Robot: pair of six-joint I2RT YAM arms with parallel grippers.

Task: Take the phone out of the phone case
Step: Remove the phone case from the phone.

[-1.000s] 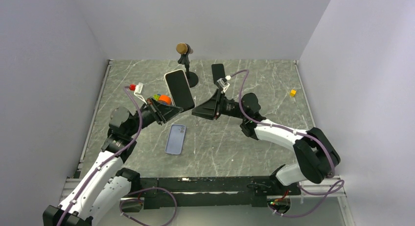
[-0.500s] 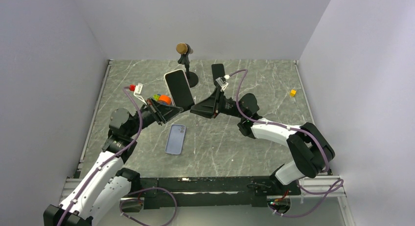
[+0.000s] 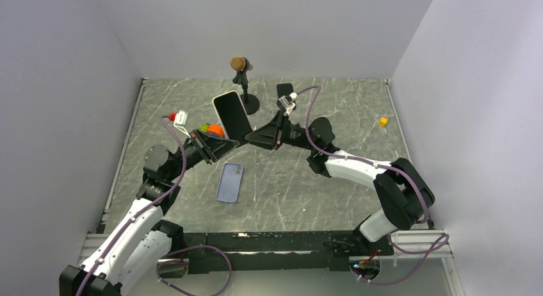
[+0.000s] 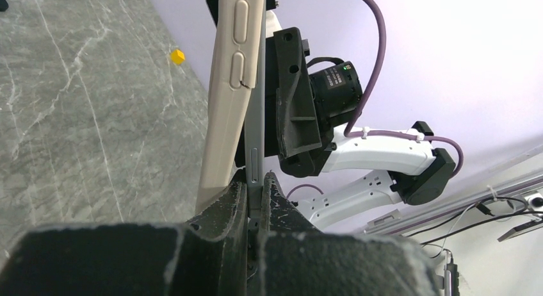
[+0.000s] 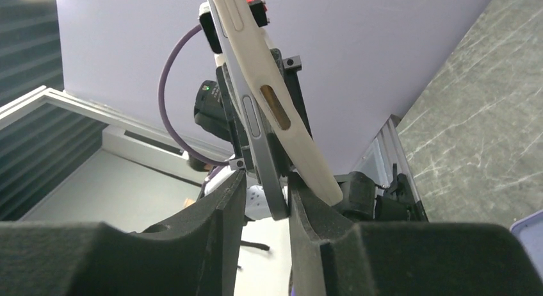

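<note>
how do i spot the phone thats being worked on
Over the middle of the marble table, just in front of the cork-topped stand, the phone is held up in the air. Unlike the lavender one lying flat below and the dark one behind, it wears a beige case.

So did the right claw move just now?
Yes, the right claw slid a little left and up, closer to the black stand.
</note>
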